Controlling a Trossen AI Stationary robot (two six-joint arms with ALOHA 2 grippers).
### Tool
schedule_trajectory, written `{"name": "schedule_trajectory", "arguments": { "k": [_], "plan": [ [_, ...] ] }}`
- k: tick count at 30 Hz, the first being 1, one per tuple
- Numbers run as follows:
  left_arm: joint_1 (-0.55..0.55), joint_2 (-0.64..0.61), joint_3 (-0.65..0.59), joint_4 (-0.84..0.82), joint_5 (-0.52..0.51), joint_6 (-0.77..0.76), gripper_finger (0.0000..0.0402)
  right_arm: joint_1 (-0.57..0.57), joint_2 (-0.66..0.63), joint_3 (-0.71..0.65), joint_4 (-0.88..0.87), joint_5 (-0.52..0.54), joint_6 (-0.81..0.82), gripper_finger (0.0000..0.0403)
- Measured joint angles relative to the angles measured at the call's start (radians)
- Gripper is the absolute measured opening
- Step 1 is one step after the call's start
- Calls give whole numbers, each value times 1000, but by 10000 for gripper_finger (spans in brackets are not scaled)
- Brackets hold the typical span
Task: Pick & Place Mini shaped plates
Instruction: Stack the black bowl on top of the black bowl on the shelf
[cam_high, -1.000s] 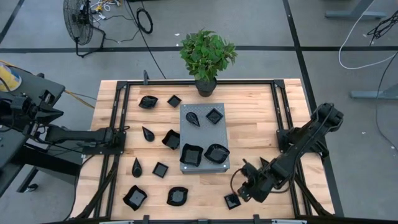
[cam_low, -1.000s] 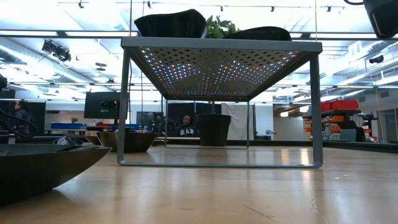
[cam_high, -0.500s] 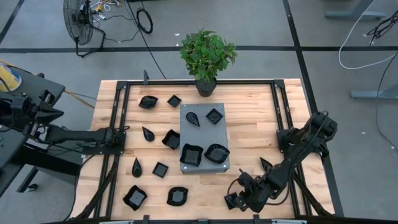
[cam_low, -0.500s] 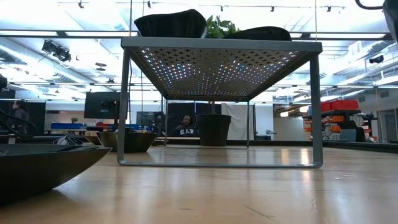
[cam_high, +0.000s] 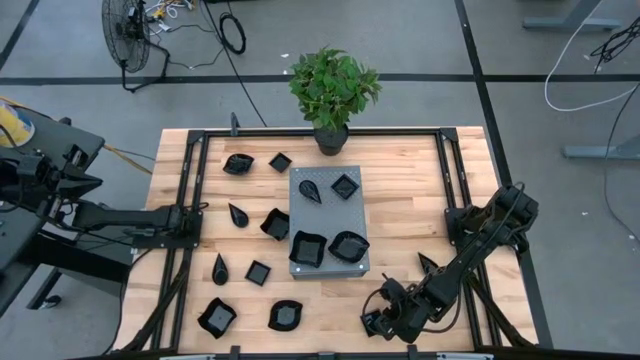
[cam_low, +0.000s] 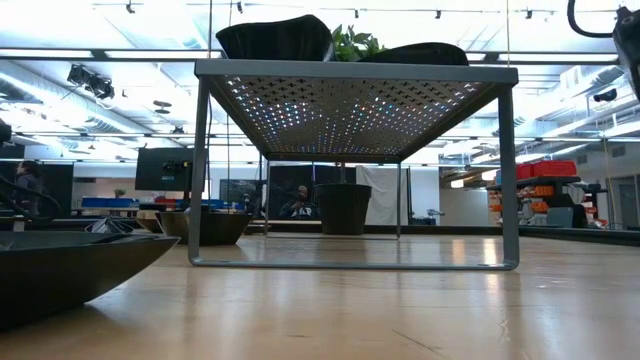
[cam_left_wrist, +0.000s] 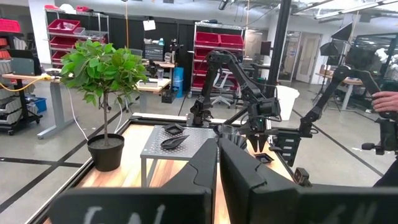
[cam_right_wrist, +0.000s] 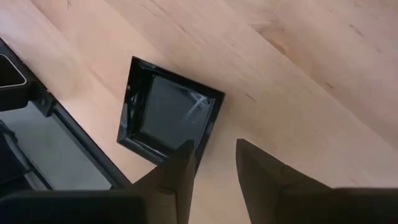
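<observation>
Square glossy black mini plate (cam_right_wrist: 166, 115), raised rim, flat on wooden table (cam_right_wrist: 298, 93)

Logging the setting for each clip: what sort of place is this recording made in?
Most likely a robotics lab or workshop. Beyond the wooden table stand red-bin shelving, other robot arms on stands and desks, under an open industrial ceiling with strip lights; a floor fan stands nearby.

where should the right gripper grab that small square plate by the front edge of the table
Grip the raised rim of the small square plate, one jaw inside the well and one outside the wall, coming straight down. It lies flat on the table with low straight sides, and the open right gripper hangs just above its edge.
</observation>
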Motion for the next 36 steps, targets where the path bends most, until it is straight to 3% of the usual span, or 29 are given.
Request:
{"name": "schedule_trajectory", "arguments": {
  "k": [26, 30, 36],
  "plan": [
    [0, 0, 0, 0, 0, 0, 23, -2, 58, -4, 136, 0, -5, 118],
    [0, 0, 0, 0, 0, 0, 23, -2, 58, -4, 134, -2, 6, 95],
    [0, 0, 0, 0, 0, 0, 23, -2, 58, -4, 134, -3, 20, 27]
  ]
}}
